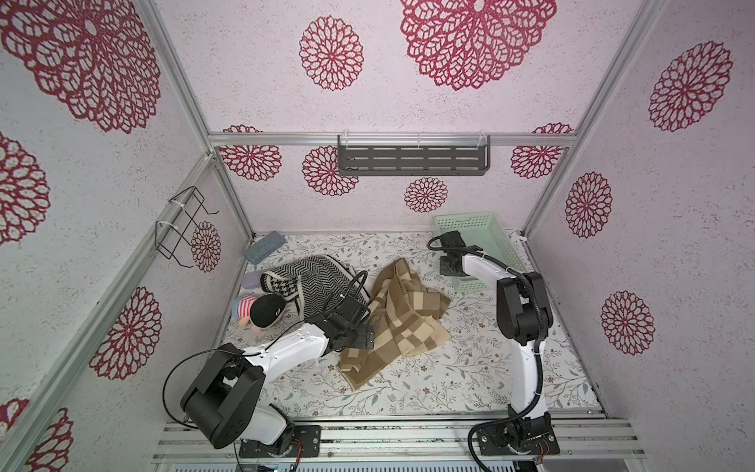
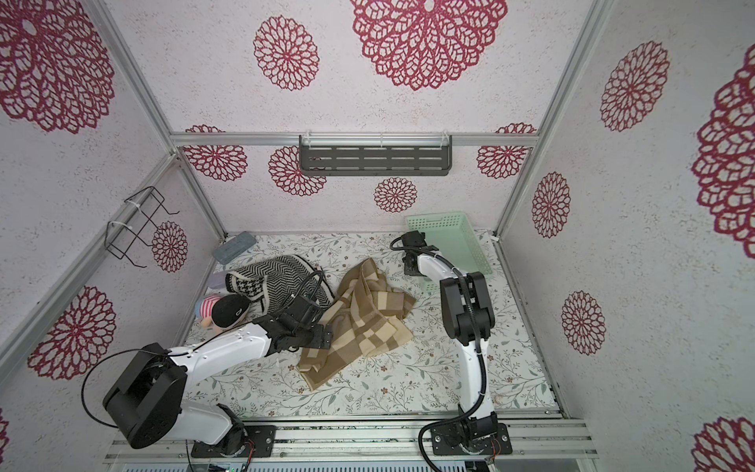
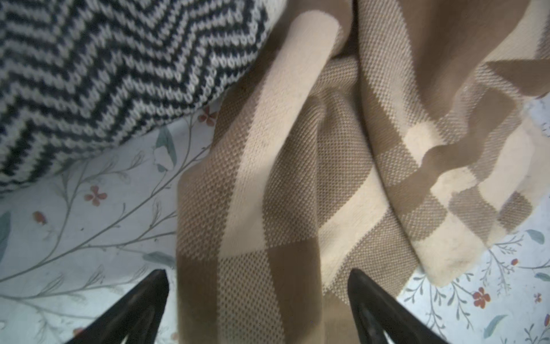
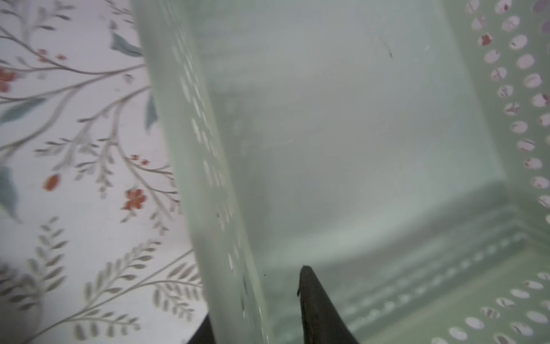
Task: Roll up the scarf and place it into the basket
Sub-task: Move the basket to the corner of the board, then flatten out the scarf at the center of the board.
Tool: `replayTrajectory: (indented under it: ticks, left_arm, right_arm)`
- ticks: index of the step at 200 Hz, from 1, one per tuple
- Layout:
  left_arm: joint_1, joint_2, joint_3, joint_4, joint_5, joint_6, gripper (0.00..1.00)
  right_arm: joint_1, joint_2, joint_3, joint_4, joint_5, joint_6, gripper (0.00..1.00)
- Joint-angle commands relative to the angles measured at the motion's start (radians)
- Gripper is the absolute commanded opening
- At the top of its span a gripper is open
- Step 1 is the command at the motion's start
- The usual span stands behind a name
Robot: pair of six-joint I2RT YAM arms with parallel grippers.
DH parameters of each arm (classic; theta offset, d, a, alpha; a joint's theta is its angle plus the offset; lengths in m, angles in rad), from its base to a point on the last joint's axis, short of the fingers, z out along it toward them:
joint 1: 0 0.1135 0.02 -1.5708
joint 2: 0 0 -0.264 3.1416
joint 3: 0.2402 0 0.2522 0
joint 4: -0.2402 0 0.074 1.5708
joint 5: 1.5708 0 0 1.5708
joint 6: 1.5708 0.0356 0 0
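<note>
At the far left, the doll point(image 1: 261, 310) and the black-and-white knit point(image 1: 314, 282) lie beside your work area, and the knit's edge comes right up to the scarf point(image 1: 400, 323). That is your first risk: any sweep or roll toward that side could drag the knit in and bundle it with the scarf.

Your left gripper point(image 3: 257, 271) is spread wide and holds nothing. It sits low, with one finger over the bare table point(image 1: 408, 388) and the other over the cloth, so it straddles the scarf's long edge. If you close here, you will probably catch a single layer. The scarf lies crumpled mid-table with folds crossing one another, close to the basket, so a roll started now would likely come out lopsided and spring open when lifted.

To the right, your right gripper point(image 4: 253, 297) has one finger inside the basket point(image 1: 461, 222) and one outside its left wall. I cannot tell whether they are pinching the wall yet. The wall looks thin and perforated, so a weak or off-centre grip could slip. A pull could also tip the empty basket or ride it onto the scarf.
</note>
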Motion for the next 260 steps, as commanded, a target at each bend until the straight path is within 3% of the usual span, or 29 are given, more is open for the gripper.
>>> replayTrajectory:
  ticks: [1, 36, 75, 113, 124, 149, 173, 224, 260]
  left_arm:
    - [-0.003, -0.016, 0.012, -0.071, -0.007, -0.023, 0.97]
    - [-0.004, -0.026, -0.001, -0.086, 0.029, -0.025, 0.98]
    - [-0.004, -0.037, -0.019, -0.117, 0.023, -0.045, 1.00]
    - [-0.004, -0.020, -0.025, -0.106, 0.026, -0.058, 0.82]
    - [-0.004, -0.011, -0.023, -0.103, 0.025, -0.057, 0.72]
    - [-0.004, -0.001, -0.024, -0.088, 0.025, -0.060, 0.55]
    - [-0.004, -0.003, -0.026, -0.086, 0.002, -0.071, 0.44]
    - [-0.004, -0.035, -0.027, -0.112, -0.029, -0.100, 0.47]
    - [-0.002, -0.047, -0.040, -0.140, -0.004, -0.122, 0.57]
  right_arm:
    - [-0.058, -0.044, -0.022, -0.033, 0.035, 0.041, 0.34]
    - [-0.103, -0.029, 0.006, -0.053, 0.048, 0.040, 0.38]
    - [-0.107, -0.076, 0.011, -0.055, -0.006, 0.014, 0.59]
    - [-0.078, -0.184, 0.004, -0.105, 0.003, 0.003, 0.75]
    - [-0.064, -0.227, -0.017, -0.117, 0.009, 0.001, 0.77]
    - [-0.013, -0.337, -0.112, -0.143, 0.014, 0.010, 0.77]
    - [0.058, -0.473, -0.287, -0.121, -0.064, 0.063, 0.72]
    - [0.226, -0.743, -0.726, 0.085, -0.285, 0.346, 0.64]
    - [0.307, -0.847, -0.924, 0.216, -0.321, 0.542, 0.57]
